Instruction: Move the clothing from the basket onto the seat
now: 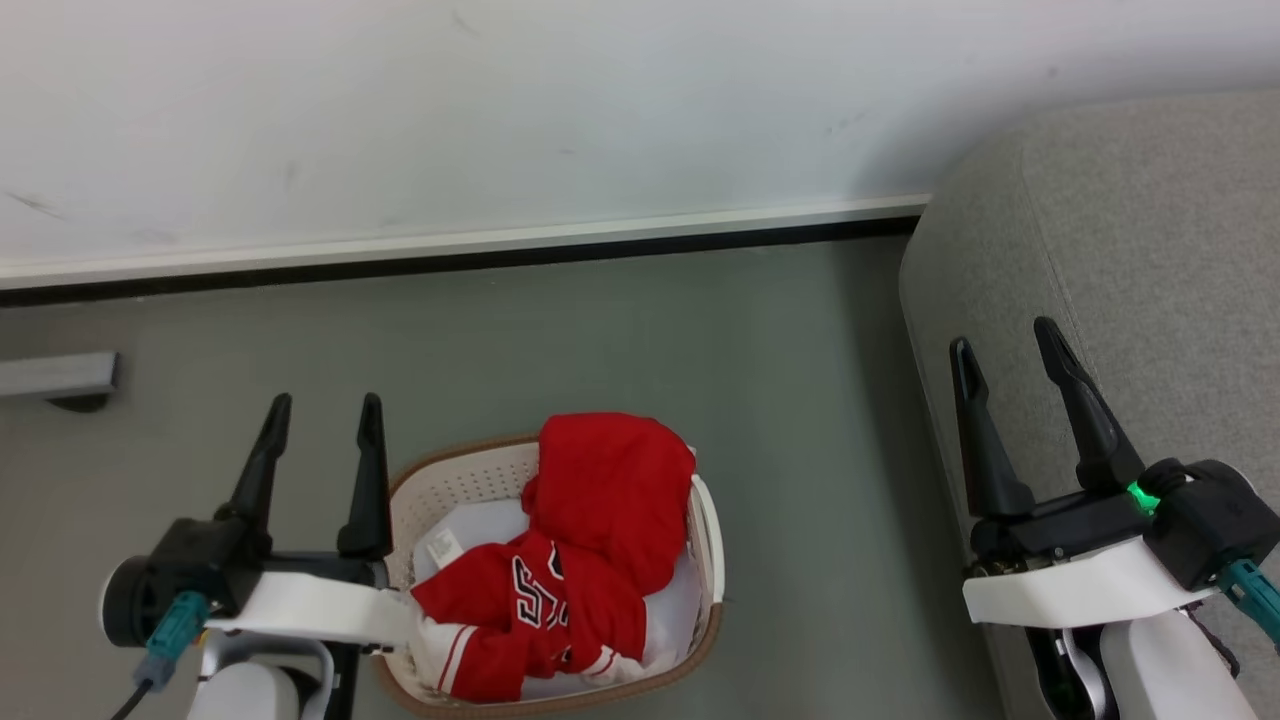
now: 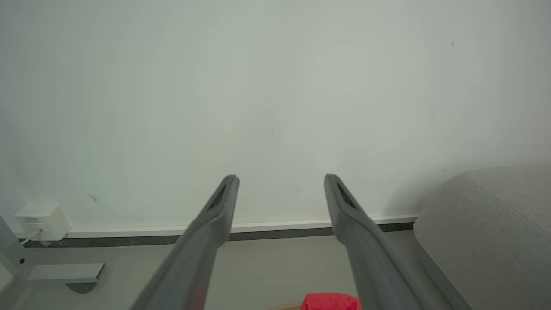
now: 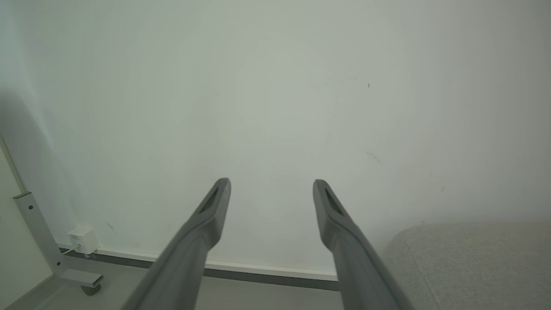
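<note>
Nearest the head camera, at the lower left, is our left gripper [image 1: 327, 402]. Its two dark fingers stand apart, pointing up the view, with nothing between them. Its pale wrist overlaps the left rim of the basket [image 1: 712, 560], which sits on the grey floor [image 1: 760, 380]. The clothing [image 1: 610, 495] lies heaped inside the basket, red fabric rising above the rim at the far end. Black-and-white lettering [image 1: 530, 590] and a small white tag [image 1: 441, 548] show lower in the pile. At the lower right our right gripper [image 1: 1003, 337] is also spread wide and empty. It hangs over the near edge of the seat [image 1: 1160, 230], the grey sofa along the right side, which stands apart from the basket. A white wall [image 1: 500, 100] with a baseboard [image 1: 500, 245] closes the far side.

In the left wrist view we look along the left gripper's parted fingers [image 2: 215, 215] at the wall. A corner of the red clothing [image 2: 330, 301] shows at the bottom edge, just beside the right finger. The seat's rounded end [image 2: 486, 224] fills the lower right. A small white box [image 2: 43, 219] sits low on the wall at the left, above a grey metal foot [image 2: 64, 272].

In the right wrist view the right gripper's fingers [image 3: 202, 232] are likewise apart with nothing in them. The seat [image 3: 473, 258] lies at the lower right, and a metal leg [image 3: 38, 232] stands at the left.
</note>
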Controlling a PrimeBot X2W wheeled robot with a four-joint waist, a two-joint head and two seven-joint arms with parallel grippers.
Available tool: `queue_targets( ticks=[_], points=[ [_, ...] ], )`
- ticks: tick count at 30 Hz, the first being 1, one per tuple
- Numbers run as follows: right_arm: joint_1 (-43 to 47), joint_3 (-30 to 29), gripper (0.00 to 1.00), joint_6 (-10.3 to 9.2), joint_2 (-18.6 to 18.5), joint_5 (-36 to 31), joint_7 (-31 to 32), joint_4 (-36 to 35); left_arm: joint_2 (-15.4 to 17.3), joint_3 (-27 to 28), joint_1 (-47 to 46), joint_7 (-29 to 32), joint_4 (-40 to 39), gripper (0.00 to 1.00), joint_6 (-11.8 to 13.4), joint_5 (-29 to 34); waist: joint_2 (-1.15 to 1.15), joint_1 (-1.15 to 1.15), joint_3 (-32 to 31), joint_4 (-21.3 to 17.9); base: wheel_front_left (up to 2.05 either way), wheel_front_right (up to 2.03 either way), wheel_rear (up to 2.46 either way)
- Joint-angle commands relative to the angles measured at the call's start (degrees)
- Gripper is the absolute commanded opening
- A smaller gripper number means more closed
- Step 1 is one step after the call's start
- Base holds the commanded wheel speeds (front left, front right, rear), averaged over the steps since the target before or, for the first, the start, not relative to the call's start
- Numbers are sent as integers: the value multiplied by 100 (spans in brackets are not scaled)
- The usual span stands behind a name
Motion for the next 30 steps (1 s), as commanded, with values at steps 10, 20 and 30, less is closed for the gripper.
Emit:
queue_targets(
  ticks=[10, 20, 30],
  points=[
    [-560, -4, 100, -12, 32, -77, 3, -200, 193, 171, -603, -2, 1043, 100, -157, -80, 0, -1, 828, -478, 0, 0, 0],
    [-837, -190, 100, -12, 105, -92, 4, -423, 518, -136, -1545, -1, 2729, 100, -297, -266, 0, -1, 1457, -726, 0, 0, 0],
    [-1034, -290, 100, -12, 131, -46, 4, -605, 730, -874, -2392, 454, 4183, 100, -324, -775, 0, -1, 1927, -922, 0, 0, 0]
  ],
)
